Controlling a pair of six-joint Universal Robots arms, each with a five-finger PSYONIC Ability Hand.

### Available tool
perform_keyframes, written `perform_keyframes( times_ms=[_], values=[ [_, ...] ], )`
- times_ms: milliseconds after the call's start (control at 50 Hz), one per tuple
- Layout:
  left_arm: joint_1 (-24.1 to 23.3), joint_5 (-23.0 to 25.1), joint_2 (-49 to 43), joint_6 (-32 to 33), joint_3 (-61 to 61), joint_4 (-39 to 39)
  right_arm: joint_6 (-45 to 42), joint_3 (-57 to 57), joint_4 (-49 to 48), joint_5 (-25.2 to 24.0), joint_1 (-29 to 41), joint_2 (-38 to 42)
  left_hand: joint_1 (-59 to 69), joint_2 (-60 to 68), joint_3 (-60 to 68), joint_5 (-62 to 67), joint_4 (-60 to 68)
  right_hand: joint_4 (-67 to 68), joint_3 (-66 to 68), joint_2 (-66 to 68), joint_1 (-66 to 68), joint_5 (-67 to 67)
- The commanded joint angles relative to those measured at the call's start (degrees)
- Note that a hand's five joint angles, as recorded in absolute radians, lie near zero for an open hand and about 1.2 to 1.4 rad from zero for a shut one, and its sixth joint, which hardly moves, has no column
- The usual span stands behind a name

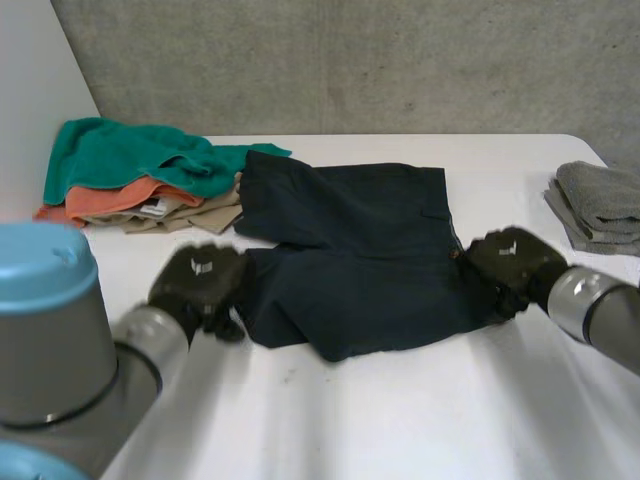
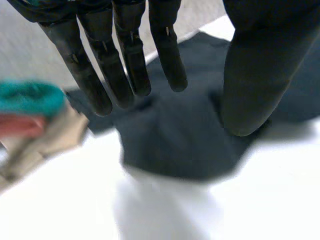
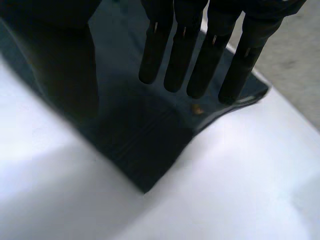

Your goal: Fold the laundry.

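Dark shorts (image 1: 350,255) lay at frame centre on the bench (image 1: 400,420), apparently not yet fully folded, with left robot hand (image 1: 197,280) and right robot hand (image 1: 512,258) at opposite edges, fingers straight, clamping nothing.

Open table (image 1: 400,420) in front, clothes pile (image 1: 130,170) left, grey towels (image 1: 600,205) right

Head view – high from behind, looking down across table (image 1: 400,430). Wrist views – close, angled down at opposite ends of dark shorts (image 1: 350,230), shared with head view.
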Motion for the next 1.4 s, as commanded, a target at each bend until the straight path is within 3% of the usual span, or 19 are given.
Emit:
perform_keyframes(
  times_ms=[20, 260, 440, 560, 620, 660, 720, 900, 1000, 1100, 1140, 1180, 1280, 1400],
  values=[
    [0.25, 1.37, -3.78, -4.82, -3.98, 0.96, -4.80, 5.38, -3.91, -4.39, -1.91, 0.39, -10.93, -10.39, -10.38, -10.14, -10.53, 5.37, 5.19, 5.41, 5.18, 5.47],
    [1.22, 3.31, -11.79, -4.55, 2.69, 8.96, -5.33, 4.94, -14.64, -4.21, -1.56, 5.75, -15.35, -14.81, -14.79, -14.55, -14.95, -1.53, -1.71, -1.49, -1.72, -1.43],
    [0.86, 2.87, -21.63, -4.38, 14.64, 8.44, -5.07, 3.10, -18.42, -3.95, -1.47, 8.91, -15.18, -14.64, -14.63, -14.38, -14.78, -0.02, -0.20, 0.02, -0.21, 0.08],
    [0.60, 2.96, -26.73, -4.38, 20.89, 6.33, -5.16, 0.73, -18.77, -2.54, -1.38, 11.02, -11.32, -10.79, -10.77, -10.53, -10.93, 7.70, 7.51, 7.74, 7.50, 7.79],
    [0.25, 2.96, -27.79, -4.47, 23.00, 6.15, -4.89, -0.06, -19.30, -2.10, -1.21, 11.64, 4.27, 4.80, 4.82, 5.06, 4.67, 22.97, 22.79, 23.01, 22.78, 23.07],
    [0.34, 2.87, -27.79, -4.82, 23.70, 6.24, -4.72, -0.33, -19.82, -1.93, -1.12, 11.64, 26.76, 27.30, 27.31, 27.55, 27.16, 38.74, 38.55, 38.78, 38.55, 38.84],
    [0.25, 2.52, -27.18, -5.00, 23.36, 6.33, -4.80, -0.59, -20.00, -1.49, -0.42, 11.47, 38.61, 39.15, 39.17, 39.41, 39.01, 38.78, 38.60, 38.82, 38.59, 38.88],
    [1.74, 2.87, -14.79, -4.29, 17.21, 3.17, -5.07, 1.34, -17.02, 3.08, -0.50, 7.43, 38.63, 39.16, 39.18, 39.42, 39.02, 38.78, 38.60, 38.82, 38.59, 38.88],
    [6.65, 3.13, -7.58, -3.59, 13.08, 2.02, -5.15, 2.13, -10.09, 3.88, -1.12, 0.05, 38.63, 39.16, 39.18, 39.42, 39.02, 38.78, 38.60, 38.82, 38.59, 38.88],
    [10.09, 5.32, -5.20, 2.45, 8.34, 1.76, -4.80, 2.66, -5.59, 3.08, -0.77, -1.19, 38.63, 39.16, 39.18, 39.42, 39.02, 38.78, 38.60, 38.82, 38.59, 38.88],
    [10.18, 6.38, -5.29, 4.40, 6.93, 2.02, -4.72, 2.92, -5.24, 3.17, -0.24, -1.10, 24.60, 25.14, 25.16, 25.40, 25.00, 38.78, 38.60, 38.82, 38.59, 38.88],
    [9.92, 8.04, -5.81, 6.68, 5.78, 2.02, -4.37, 3.36, -5.24, 3.35, 0.55, -0.93, 1.94, 2.48, 2.49, 2.74, 2.34, 38.78, 38.60, 38.82, 38.59, 38.88],
    [9.74, 7.53, -8.36, 8.36, 5.69, 2.02, -4.01, 3.53, -5.76, 3.96, 3.89, 0.30, -6.26, -5.72, -5.70, -5.46, -5.86, 38.78, 38.60, 38.82, 38.59, 38.88],
    [10.00, 6.12, -4.42, 8.36, 3.67, 2.02, -3.31, 3.80, -6.20, 4.93, 4.51, 1.45, -6.77, -6.23, -6.22, -5.98, -6.37, 38.78, 38.60, 38.82, 38.59, 38.88]
  ],
)
